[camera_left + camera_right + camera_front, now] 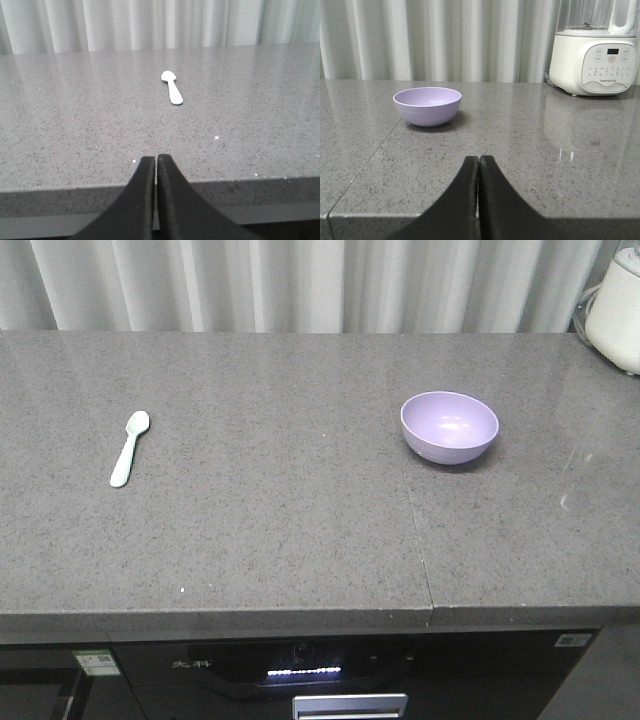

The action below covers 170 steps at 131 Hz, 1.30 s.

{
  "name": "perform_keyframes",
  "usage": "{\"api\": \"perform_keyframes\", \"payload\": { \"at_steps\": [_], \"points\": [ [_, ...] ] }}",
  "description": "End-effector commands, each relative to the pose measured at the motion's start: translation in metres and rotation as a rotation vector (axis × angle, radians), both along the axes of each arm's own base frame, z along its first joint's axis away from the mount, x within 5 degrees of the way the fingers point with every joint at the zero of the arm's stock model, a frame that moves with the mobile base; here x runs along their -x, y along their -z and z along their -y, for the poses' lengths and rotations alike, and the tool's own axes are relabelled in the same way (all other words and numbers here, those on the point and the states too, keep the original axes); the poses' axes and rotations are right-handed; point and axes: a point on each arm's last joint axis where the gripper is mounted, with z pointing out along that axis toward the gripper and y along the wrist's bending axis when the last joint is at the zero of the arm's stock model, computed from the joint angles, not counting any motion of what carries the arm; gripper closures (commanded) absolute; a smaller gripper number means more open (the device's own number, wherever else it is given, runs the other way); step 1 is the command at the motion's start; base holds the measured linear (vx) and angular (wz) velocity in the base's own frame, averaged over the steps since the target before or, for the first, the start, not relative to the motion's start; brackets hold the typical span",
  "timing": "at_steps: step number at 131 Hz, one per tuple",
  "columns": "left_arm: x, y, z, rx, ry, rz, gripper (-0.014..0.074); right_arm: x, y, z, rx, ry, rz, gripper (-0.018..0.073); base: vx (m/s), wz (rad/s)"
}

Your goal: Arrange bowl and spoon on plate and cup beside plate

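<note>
Since neither pincer is closed on anything, the task is judged to be at its very start. The small pale mint-green plastic spoon (pixel 129 448) is laid flat on the left part of the speckled grey stone counter (pixel 280 540), scoop end away from the robot. The round deep lavender-purple plastic bowl (pixel 449 426) is stood upright and empty on the right part, well apart from the spoon and just right of the thin seam (pixel 418 530) in the slab. The left gripper (pixel 156 162) is seen with its black jaws pressed together, nothing between them, at the near counter edge and roughly lined up with the spoon. The right gripper (pixel 479 161) is likewise closed and empty, faced toward the bowl, presumably so each arm is given the nearer item. No plate or cup is shown in any view, so the target spot cannot be told. A white kitchen appliance (pixel 595 55) is parked far right by the pale curtain (pixel 300 285).
</note>
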Motion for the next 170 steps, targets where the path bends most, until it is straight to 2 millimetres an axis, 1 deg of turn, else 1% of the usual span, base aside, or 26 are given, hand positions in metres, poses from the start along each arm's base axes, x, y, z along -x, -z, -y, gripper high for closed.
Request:
{"api": "perform_keyframes", "payload": {
  "at_steps": [1,170],
  "points": [
    [0.0001,-0.004,0.0002,0.012,0.001,0.08,0.0603,0.0001,-0.0051,-0.0005,0.013,-0.003,0.075,0.0568,0.12,0.02],
    [0.0001,-0.004,0.0002,0.012,0.001,0.08,0.0603,0.0001,-0.0051,-0.0005,0.013,-0.003,0.075,0.0568,0.06,0.0]
  ]
}}
